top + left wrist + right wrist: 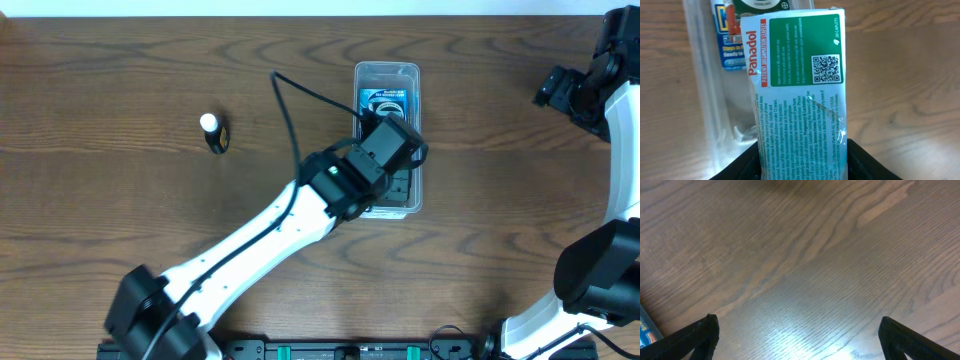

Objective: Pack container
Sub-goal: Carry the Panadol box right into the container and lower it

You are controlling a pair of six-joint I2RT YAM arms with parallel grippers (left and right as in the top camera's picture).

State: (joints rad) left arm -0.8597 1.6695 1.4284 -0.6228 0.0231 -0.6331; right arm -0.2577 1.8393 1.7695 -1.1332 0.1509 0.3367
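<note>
The left claw [802, 167] is pinching the near end of a white-and-green Panadol box [800, 85], one dark finger on each long side. It holds the box lengthwise over the near half of the container [387, 72], the clear narrow bin standing a little right of the middle of the worktop [120, 60]. Past the box's far end, inside the bin, lies a blue-labelled packet [385, 102]. From above, the arm hides the near part of the bin, so I can't tell whether the box rests on the bottom or hangs just over it. In the wrist view it seems to sit toward one long wall rather than squarely between them. This looks like the placing step. The next move, I'd think, calls for lining the box up inside the walls and lowering it flat, clear of the blue packet. Then the fingers can spread and lift straight up. Well off to the left a small dark bottle [212, 132] with a white cap stands alone, likely next to pack. The right claw [797, 337] is spread wide over bare wood at the far right, holding nothing.
</note>
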